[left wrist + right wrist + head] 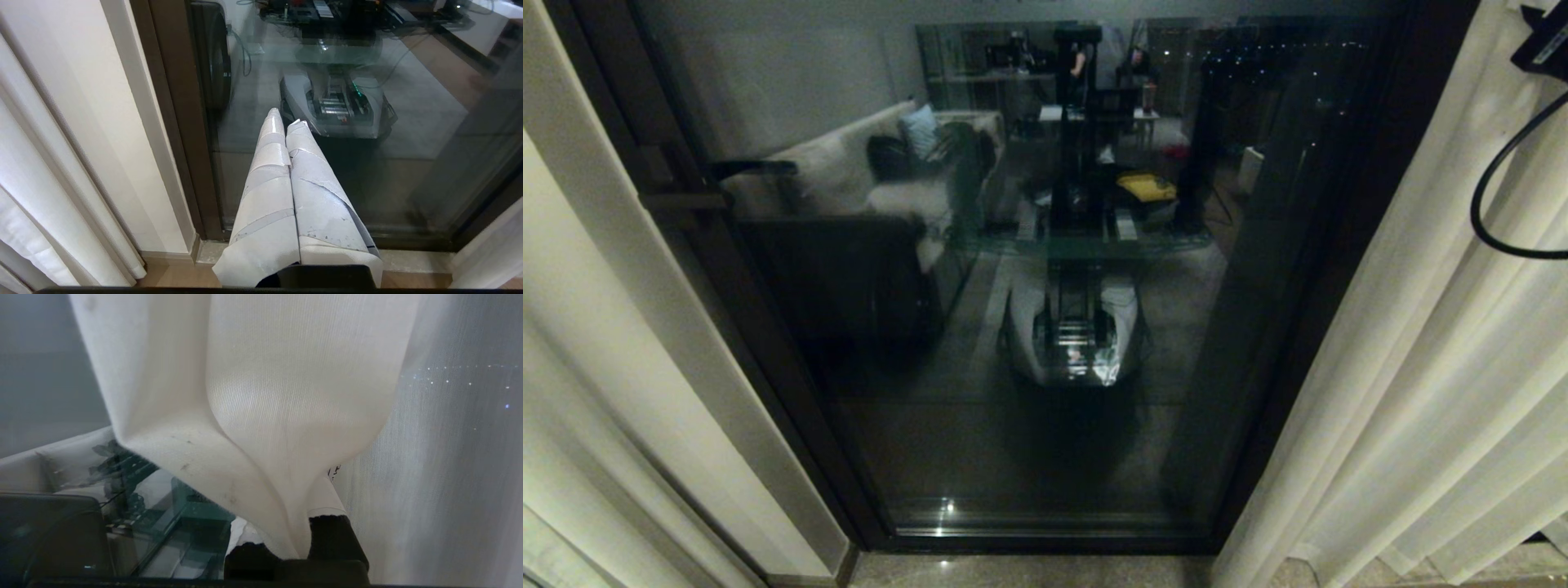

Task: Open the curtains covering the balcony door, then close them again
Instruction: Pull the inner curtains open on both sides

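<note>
The balcony door [1045,327] stands uncovered, its dark glass reflecting the room and my base. Its bar handle [752,167] is on the left frame. The cream curtains [1421,367] hang bunched in folds at the door's right edge, and another drape [572,367] hangs at the far left. My right gripper [292,514] is shut on a fold of the opaque curtain [286,396], with the sheer layer [449,457] beside it. In the head view only a black part of the right arm [1543,41] shows, top right. My left gripper [286,118] is shut and empty, pointing down at the door glass [388,171].
A dark door frame [727,310] runs down the left side next to a cream wall strip [135,143]. A stone sill [1029,572] lies at the door's foot. A black cable [1486,204] loops over the right curtain.
</note>
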You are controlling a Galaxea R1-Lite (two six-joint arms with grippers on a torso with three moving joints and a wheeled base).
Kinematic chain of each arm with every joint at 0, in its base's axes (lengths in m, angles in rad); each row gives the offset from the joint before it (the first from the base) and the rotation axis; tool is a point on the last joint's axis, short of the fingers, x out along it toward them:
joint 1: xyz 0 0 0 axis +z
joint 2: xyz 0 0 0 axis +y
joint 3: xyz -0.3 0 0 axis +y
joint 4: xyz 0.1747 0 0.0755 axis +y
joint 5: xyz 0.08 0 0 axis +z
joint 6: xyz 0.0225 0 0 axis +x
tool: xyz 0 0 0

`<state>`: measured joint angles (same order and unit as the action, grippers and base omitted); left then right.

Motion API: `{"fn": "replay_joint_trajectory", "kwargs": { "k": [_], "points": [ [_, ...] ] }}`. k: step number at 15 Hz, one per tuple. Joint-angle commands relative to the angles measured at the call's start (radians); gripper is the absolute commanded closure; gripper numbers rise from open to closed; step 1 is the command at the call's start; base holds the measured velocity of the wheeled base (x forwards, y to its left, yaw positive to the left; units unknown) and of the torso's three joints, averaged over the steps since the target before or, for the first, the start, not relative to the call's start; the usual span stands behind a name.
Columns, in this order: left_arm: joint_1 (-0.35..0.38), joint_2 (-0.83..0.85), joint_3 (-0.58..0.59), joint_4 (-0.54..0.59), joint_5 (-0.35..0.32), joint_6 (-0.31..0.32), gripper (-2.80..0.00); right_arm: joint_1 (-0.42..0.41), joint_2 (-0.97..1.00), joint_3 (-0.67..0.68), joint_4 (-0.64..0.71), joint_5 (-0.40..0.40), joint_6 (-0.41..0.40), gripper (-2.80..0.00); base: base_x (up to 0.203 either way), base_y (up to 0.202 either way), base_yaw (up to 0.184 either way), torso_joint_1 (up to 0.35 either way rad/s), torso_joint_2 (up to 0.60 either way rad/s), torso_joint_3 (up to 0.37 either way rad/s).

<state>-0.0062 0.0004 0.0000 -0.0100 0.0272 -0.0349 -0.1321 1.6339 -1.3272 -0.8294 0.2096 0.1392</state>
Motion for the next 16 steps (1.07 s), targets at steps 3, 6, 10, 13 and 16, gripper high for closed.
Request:
{"fn": "replay_joint_trajectory", "kwargs": {
  "k": [3,6,10,13,16],
  "points": [
    [0.000,0.000,0.000,-0.001,0.000,0.000,0.00,0.000,0.003,-0.002,-0.005,0.002,0.000,0.00,0.000,0.000,0.000,0.000,0.00,0.000],
    [0.000,0.000,0.000,-0.001,0.000,0.000,0.00,0.000,0.001,-0.001,-0.005,0.002,0.000,0.00,0.000,0.000,0.000,0.000,0.00,0.000],
    [0.000,0.000,0.000,-0.001,0.000,0.000,0.00,0.000,0.000,-0.001,-0.005,0.001,0.016,0.00,0.000,-0.107,-0.002,0.002,0.00,0.002],
    [0.000,0.000,0.000,0.000,0.000,0.000,0.00,0.000,-0.003,0.000,-0.005,0.001,0.016,0.00,0.000,-0.194,0.000,0.002,0.00,0.001],
    [0.000,0.000,0.000,-0.001,0.000,0.000,0.00,0.000,-0.005,0.000,-0.005,0.001,0.014,0.00,0.000,-0.186,0.002,-0.001,0.00,0.004]
  ]
}}
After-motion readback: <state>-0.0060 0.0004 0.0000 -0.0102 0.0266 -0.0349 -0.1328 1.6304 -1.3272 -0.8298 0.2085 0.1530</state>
